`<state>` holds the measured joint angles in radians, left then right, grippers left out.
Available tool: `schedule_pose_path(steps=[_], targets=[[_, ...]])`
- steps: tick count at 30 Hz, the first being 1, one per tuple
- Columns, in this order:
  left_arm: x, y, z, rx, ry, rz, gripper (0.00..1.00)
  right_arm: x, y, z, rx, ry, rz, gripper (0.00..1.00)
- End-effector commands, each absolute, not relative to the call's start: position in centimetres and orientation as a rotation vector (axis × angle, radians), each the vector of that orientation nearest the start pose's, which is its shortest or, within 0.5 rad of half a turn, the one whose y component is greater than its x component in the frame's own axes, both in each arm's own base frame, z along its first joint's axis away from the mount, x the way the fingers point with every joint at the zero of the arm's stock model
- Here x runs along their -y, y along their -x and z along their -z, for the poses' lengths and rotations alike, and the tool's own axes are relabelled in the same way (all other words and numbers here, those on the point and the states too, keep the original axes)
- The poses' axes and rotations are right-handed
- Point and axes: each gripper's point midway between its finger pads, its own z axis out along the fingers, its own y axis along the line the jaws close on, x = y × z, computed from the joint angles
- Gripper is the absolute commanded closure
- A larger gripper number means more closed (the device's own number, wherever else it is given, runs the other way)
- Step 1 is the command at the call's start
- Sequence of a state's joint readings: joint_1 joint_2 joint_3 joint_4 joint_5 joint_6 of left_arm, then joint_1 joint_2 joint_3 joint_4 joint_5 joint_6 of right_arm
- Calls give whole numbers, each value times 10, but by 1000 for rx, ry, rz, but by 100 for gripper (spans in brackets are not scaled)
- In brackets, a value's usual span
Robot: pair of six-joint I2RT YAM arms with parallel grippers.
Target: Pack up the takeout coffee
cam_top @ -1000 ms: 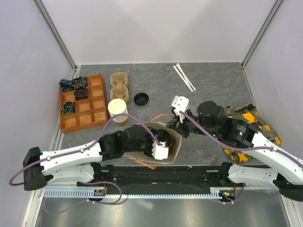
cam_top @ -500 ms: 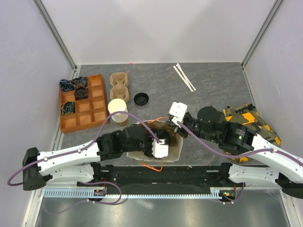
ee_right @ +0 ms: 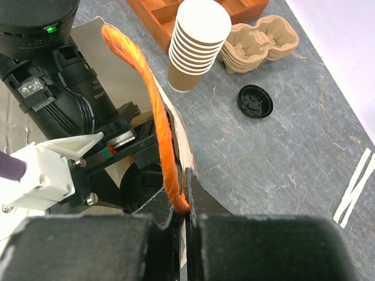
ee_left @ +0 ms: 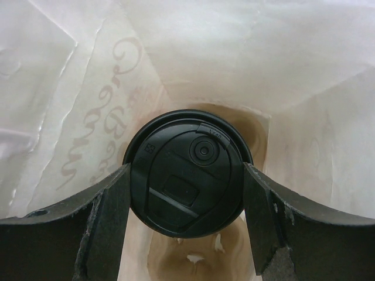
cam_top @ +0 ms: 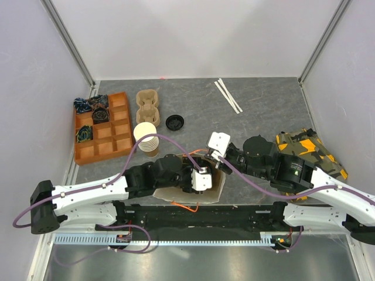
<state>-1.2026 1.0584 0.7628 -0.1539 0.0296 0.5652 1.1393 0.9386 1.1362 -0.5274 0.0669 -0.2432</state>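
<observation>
Nearest, at 6 o'clock on the table [cam_top: 263, 105] by the arm bases: paper bag [ee_left: 246, 52], mouth up. L gripper [ee_left: 186, 187] reaches down inside it. Its two dark fingers [ee_left: 108, 211] sit against opposite sides of the coffee [ee_left: 187, 161], at the lid's 9 and 3, clamped on it.

The coffee is deep in the bag, upright, over a brown pulp cup carrier at the bottom. From above only the lid shows: round, black, matte plastic w/ a raised outer rim. It has a small round button at approx 1 o'clock, a rectangular recess just below centre, and a slanted ridge at 7. The cup wall under the lid is hidden.

R gripper [ee_right: 184, 219] is at the bag's 1 o'clock rim. Its jaws are pressed together, pinching the bag edge w/ the orange cord handle [ee_right: 155, 111], which arcs up and over.

Mid table:
- 9 o'clock: stack of lidless cups [cam_top: 146, 137], cream rims, brown base cup.
- 10 o'clock: loose black lid [cam_top: 175, 122], lying flat, apart from the stack.
- 4 o'clock: yellow-black patterned item [cam_top: 307, 152], partly under the R arm.

Far:
- 10 o'clock: pulp cup carrier [cam_top: 147, 105].
- 9 o'clock edge: orange divided tray [cam_top: 120, 126] w/ dark packets [cam_top: 94, 108] in its far-left cells.
- 1 o'clock: two white sticks [cam_top: 227, 95], side by side.
</observation>
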Motion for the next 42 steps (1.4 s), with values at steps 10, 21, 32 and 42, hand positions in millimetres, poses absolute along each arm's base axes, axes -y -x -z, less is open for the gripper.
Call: schedule_pose_path(steps=[10, 21, 32, 42], targets=[[341, -131, -175, -1280, -1612, 495, 81, -282, -144, -336, -1417, 1178, -577, 100], [341, -143, -185, -1279, -1553, 439, 82, -283, -139, -328, -1460, 1183, -611, 100], [344, -144, -195, -1214, -1547, 430, 84, -284, -142, -328, -1490, 1161, -615, 100], [345, -149, -169, -1267, -1600, 378, 87, -285, -142, -329, -1506, 1155, -630, 100]])
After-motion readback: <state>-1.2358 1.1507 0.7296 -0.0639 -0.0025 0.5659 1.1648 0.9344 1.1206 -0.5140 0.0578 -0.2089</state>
